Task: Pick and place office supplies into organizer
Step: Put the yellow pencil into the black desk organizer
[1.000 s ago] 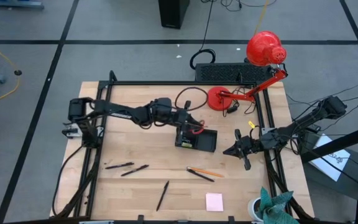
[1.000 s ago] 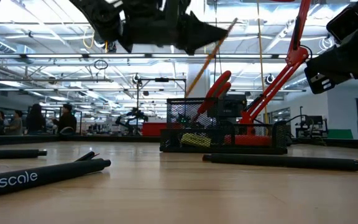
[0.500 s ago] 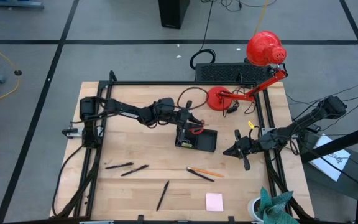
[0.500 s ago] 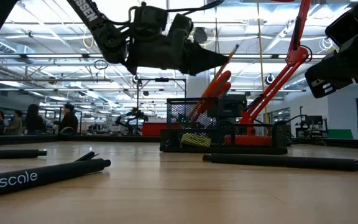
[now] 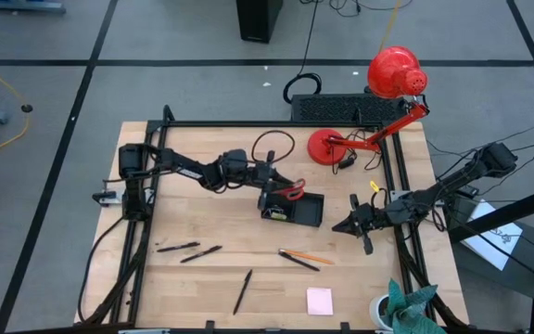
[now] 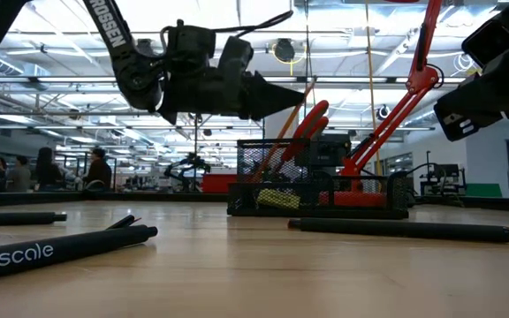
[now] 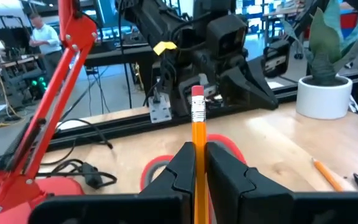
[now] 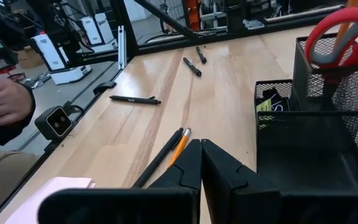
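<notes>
Left gripper [image 7: 197, 163], jaws clamped on 1 orange eraser-tipped pencil [image 7: 197, 134], hangs just above the black mesh organizer [image 5: 292, 208]; right gripper [image 5: 345, 224], jaws closed and empty, waits beside the organizer.

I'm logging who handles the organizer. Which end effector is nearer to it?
Left. The left end effector, shut on an orange pencil, hangs just above the organizer at its scissors end. The right end effector waits beside its opposite end, farther off.
</notes>
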You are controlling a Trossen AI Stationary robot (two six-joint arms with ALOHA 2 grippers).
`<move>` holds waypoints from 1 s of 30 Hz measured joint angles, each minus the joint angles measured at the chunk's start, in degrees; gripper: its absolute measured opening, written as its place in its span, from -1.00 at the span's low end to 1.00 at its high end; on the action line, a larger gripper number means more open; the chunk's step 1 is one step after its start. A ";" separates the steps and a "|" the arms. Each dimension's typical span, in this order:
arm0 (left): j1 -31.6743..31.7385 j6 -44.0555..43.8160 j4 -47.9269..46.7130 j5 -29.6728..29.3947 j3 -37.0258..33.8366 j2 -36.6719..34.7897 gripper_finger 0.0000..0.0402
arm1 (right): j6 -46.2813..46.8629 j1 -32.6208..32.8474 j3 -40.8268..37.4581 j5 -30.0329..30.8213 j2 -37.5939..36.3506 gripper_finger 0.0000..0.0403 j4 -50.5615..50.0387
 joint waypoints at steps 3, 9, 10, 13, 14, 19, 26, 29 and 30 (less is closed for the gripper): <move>-0.53 0.69 -0.07 0.00 -0.04 0.01 -0.85 | -0.60 0.00 0.00 1.31 0.00 -1.00 0.72; -1.04 -0.33 -1.90 -3.43 -0.04 0.01 -0.85 | -0.69 -0.02 0.00 2.73 0.00 -1.00 2.49; -1.03 -0.27 -2.65 -4.35 -0.04 0.01 -0.85 | -0.69 -0.02 0.00 2.73 0.00 -1.00 2.75; -1.03 0.64 -3.37 -6.04 -0.04 0.02 -0.85 | -0.70 -0.02 0.00 2.73 0.00 -1.00 2.80; -1.03 0.67 -3.35 -6.07 -0.04 0.03 -0.85 | -0.69 -0.02 0.00 2.73 0.00 -1.00 2.80; -0.95 -0.70 -3.64 -6.84 -0.04 0.03 -0.85 | -1.32 -0.02 0.00 2.73 0.00 -1.00 2.90; -0.60 -4.59 -3.75 -10.60 -0.04 0.03 -0.84 | -0.07 -0.02 0.00 2.69 0.00 -1.00 3.43; -0.35 -5.86 -3.75 -10.62 -0.04 0.01 -0.76 | -0.06 -0.02 0.00 2.70 0.00 -1.00 3.47; -0.28 -6.27 -3.75 -10.61 -0.04 0.03 -0.72 | -0.06 -0.02 0.00 2.69 0.00 -1.00 3.59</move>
